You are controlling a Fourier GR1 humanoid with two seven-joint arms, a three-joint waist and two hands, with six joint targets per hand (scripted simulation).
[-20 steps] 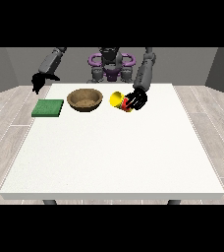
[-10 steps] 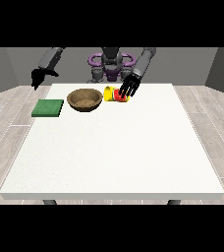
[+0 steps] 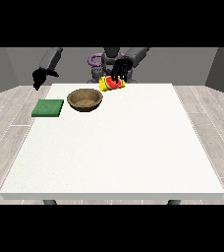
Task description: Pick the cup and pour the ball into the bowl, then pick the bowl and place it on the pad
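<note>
— What changed?
— The hand at the view's right (image 3: 120, 71), fingers curled round the cup (image 3: 111, 83), has lifted and tipped it toward the bowl (image 3: 85, 99).
— Meaning?
— Pouring is probably underway; the hand at the view's left (image 3: 38, 78) hangs idle, its fingers unreadable.

ball not visible; cup (image 3: 111, 83) partly hidden behind hand (image 3: 120, 70) at view's right.

One cup (image 3: 111, 83), one bowl (image 3: 85, 100), one green pad (image 3: 48, 108), on one white table (image 3: 119, 152).
</note>
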